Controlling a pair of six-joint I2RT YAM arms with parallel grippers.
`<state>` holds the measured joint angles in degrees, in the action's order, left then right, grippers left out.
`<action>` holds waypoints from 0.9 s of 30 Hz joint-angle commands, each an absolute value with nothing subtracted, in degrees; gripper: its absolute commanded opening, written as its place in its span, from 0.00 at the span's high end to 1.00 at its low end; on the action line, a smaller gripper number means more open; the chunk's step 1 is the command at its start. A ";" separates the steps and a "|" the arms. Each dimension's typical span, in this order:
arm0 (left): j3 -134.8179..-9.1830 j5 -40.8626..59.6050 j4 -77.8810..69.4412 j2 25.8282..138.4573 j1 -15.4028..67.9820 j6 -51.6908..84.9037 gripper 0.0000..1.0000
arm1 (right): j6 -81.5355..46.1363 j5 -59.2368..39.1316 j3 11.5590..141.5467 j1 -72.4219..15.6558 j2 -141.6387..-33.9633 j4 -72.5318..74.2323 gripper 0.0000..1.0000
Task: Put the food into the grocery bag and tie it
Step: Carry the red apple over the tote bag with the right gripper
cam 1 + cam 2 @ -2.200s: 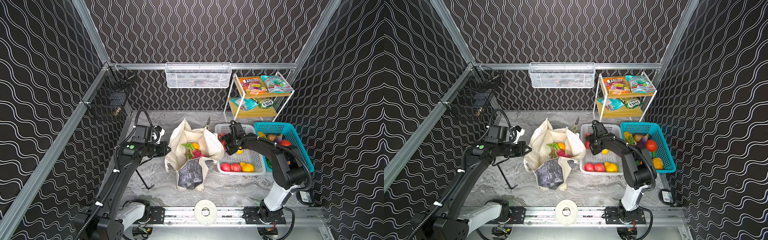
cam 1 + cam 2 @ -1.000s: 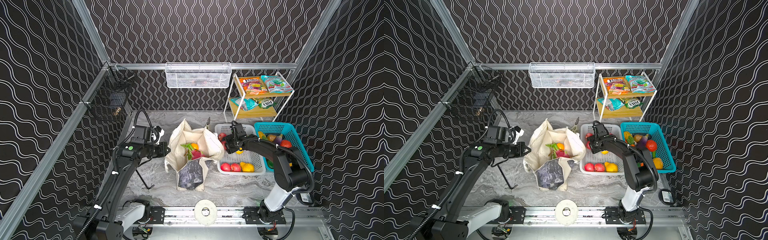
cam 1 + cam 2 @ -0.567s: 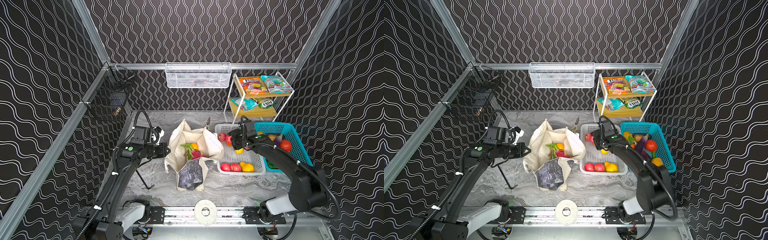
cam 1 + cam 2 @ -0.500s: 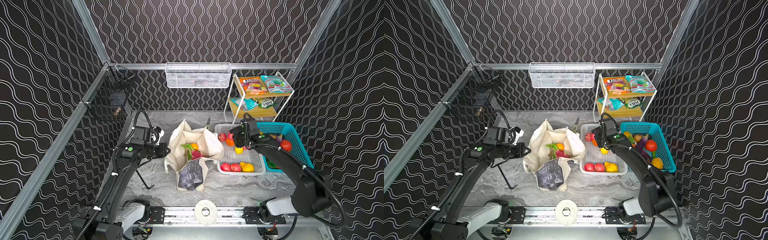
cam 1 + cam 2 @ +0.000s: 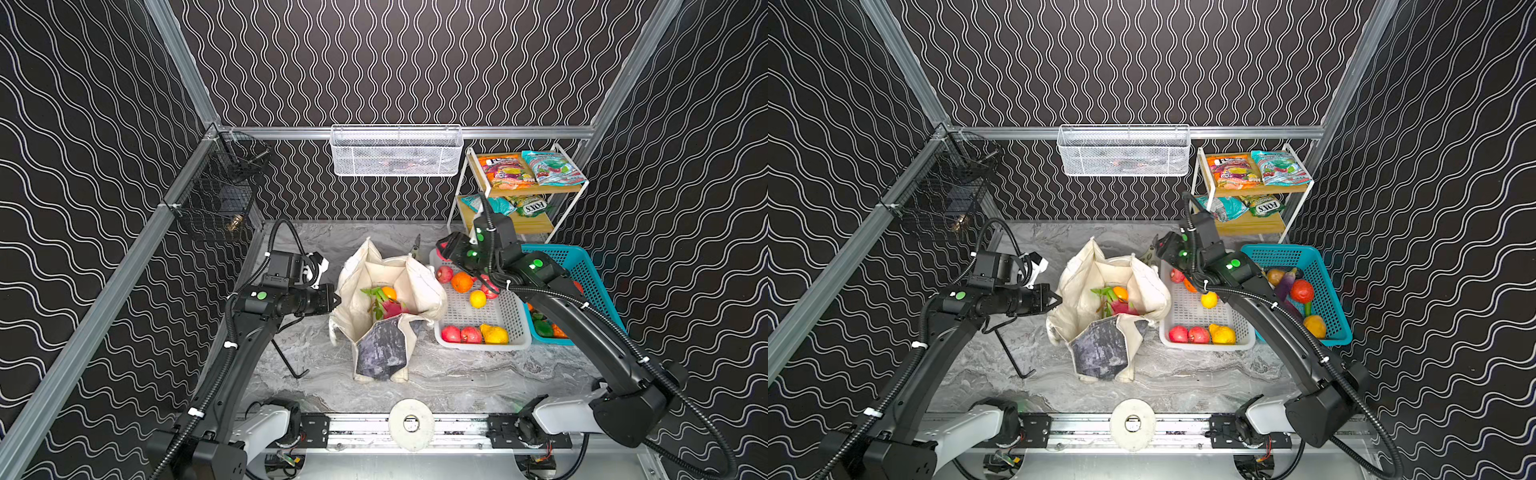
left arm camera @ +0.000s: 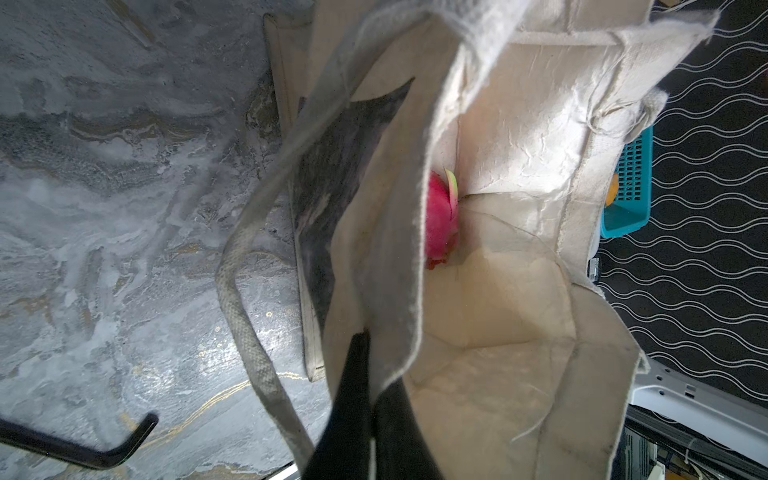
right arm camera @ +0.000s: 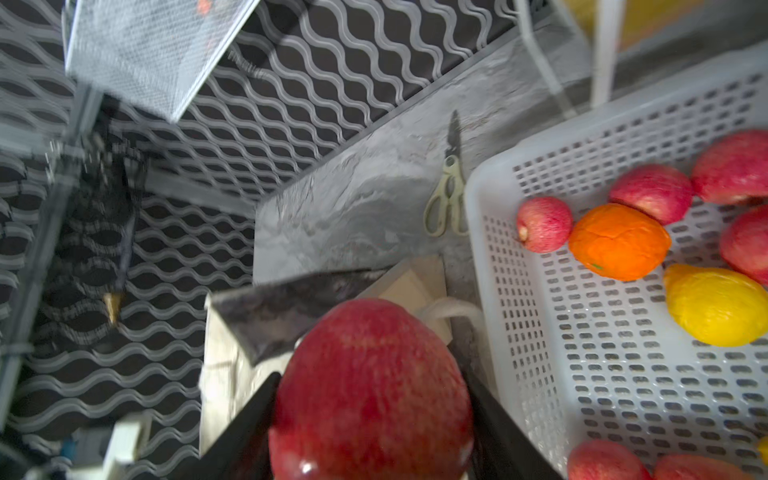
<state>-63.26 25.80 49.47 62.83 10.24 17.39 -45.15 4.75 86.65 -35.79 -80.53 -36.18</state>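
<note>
The grocery bag point(image 5: 424, 286), a cream canvas tote, stands open in the middle of the marbled grey tabletop point(image 5: 457, 374). Its dark grey marbled print panel point(image 5: 380, 349) faces the near edge in both top views.

On the bag's left side, the left gripper point(image 5: 334, 300) is pinched tight on the rim. The left wrist view shows its dark fingers point(image 6: 353, 374) clamped with the cloth edge between them. A long cream loop handle point(image 6: 245, 316) hangs loose outside the bag.

Inside lie a pink dragon fruit point(image 5: 390, 308) and a small orange fruit point(image 5: 389, 293).

Just to the right of the bag sits a white perforated plastic basket point(image 5: 482, 345). Two red apples point(image 5: 460, 334) and a yellow lemon point(image 5: 494, 333) lie along its near wall. Farther in are another lemon point(image 5: 478, 298) and an orange point(image 5: 461, 282).

Above the basket's far corner, just beside the bag, the right gripper point(image 7: 370, 386) is partly spread. Its jaws are closed on a large red apple point(image 7: 365, 340), which is off the basket floor.

Pale-handled scissors point(image 7: 446, 203) lie on the table past that corner. A teal plastic basket point(image 5: 582, 266) of produce sits to the right. At the back, shiny printed snack packets point(image 5: 528, 170) lie on a small white-framed wooden shelf point(image 5: 534, 224).
</note>
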 commanded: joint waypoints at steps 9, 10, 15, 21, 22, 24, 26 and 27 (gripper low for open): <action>-64.55 25.76 49.62 63.32 10.33 16.62 1.00 | -33.44 0.34 95.83 -46.66 -89.78 -41.69 0.42; -64.44 25.77 49.55 63.30 10.36 16.74 1.00 | -33.07 -0.12 96.14 -47.29 -90.68 -41.49 0.42; -64.27 25.84 49.72 63.28 10.35 16.70 1.00 | -31.53 -0.35 99.14 -49.45 -95.36 -42.36 0.42; -64.20 26.08 49.70 62.89 10.37 16.61 1.00 | -29.90 -0.18 103.06 -51.49 -101.22 -43.59 0.42; -64.16 26.02 49.71 62.80 10.36 16.56 1.00 | -29.48 -0.17 103.87 -51.67 -102.16 -43.84 0.42; -64.08 26.02 49.80 62.75 10.36 16.49 1.00 | -28.87 -0.17 105.42 -51.85 -103.86 -44.20 0.42; -64.04 26.19 49.80 62.75 10.32 16.44 1.00 | -28.24 -0.18 107.04 -52.03 -105.63 -44.70 0.42; -63.85 26.19 49.76 62.59 10.32 16.51 1.00 | -27.85 -0.25 107.81 -52.11 -106.47 -44.89 0.42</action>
